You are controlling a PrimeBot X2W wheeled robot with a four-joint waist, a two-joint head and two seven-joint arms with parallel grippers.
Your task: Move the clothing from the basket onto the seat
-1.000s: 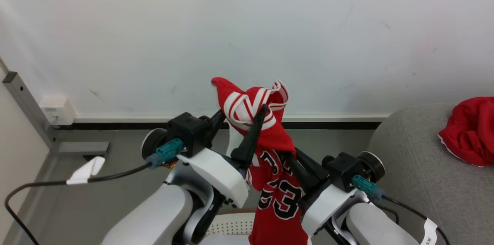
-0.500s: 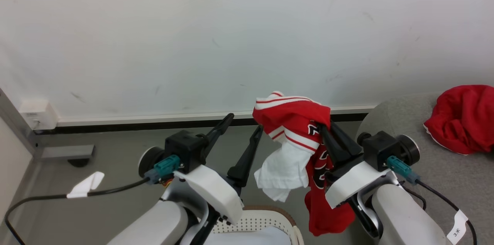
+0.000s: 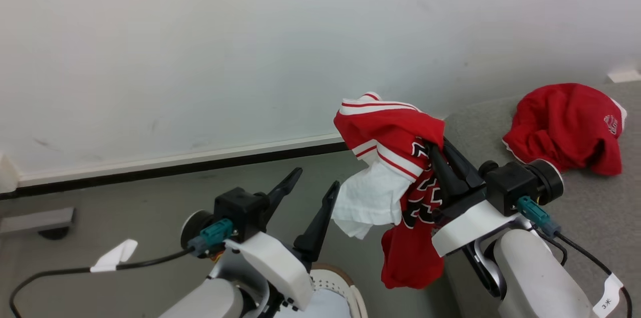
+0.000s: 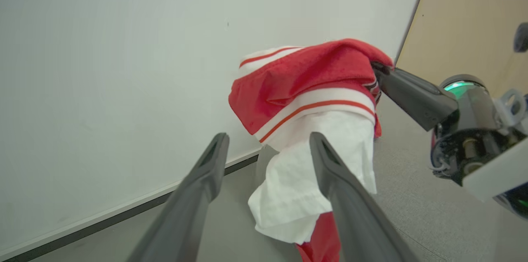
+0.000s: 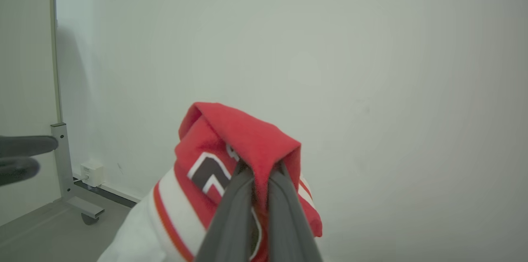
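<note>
Two jerseys out of the basket, one in our grip.

Nearest us is the basket (image 3: pixel 352 292) rim. Above it our left gripper (image 3: pixel 317 179) stands spread and empty, while our right gripper (image 3: pixel 438 149) is clamped on a fold of the jersey (image 3: pixel 395 125), which hangs limp just beside the sofa (image 3: pixel 591 203). We judge it light, soft and floppy, best held by a bunched fold. Farther back, a second jersey (image 3: pixel 561 125) lies crumpled on the sofa.

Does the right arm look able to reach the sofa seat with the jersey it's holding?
Probably yes. The right tool, shut on the jersey, hangs just beside the sofa at its rounded edge with nothing between them, and bare cushion lies in front of the red garment already there.
</note>
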